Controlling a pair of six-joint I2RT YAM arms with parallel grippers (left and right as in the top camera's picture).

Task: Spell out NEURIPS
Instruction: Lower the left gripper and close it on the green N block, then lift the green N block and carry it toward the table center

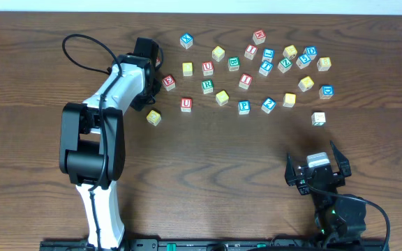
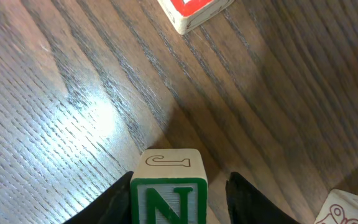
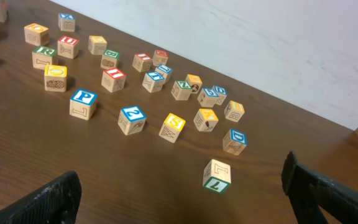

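In the left wrist view the green N cube [image 2: 168, 194] sits on the table between the fingers of my left gripper [image 2: 179, 186]. The left finger lies against it and a gap remains at the right finger. From overhead that gripper [image 1: 145, 58] covers the N. Beside it lies the red E [image 1: 169, 82]. Further right are a red U [image 1: 207, 67], the green R [image 1: 207, 86], a red I [image 1: 245, 80], the blue P [image 1: 243, 107] and the yellow S [image 1: 289, 100]. My right gripper [image 1: 317, 171] hangs open near the front edge, holding nothing.
A second red U [image 1: 185, 104] and a yellow cube [image 1: 153, 117] lie near the left arm. A green E [image 1: 234, 63] and several other cubes crowd the back right. A green 7 cube [image 3: 217, 175] lies just beyond my right gripper [image 3: 182, 199].
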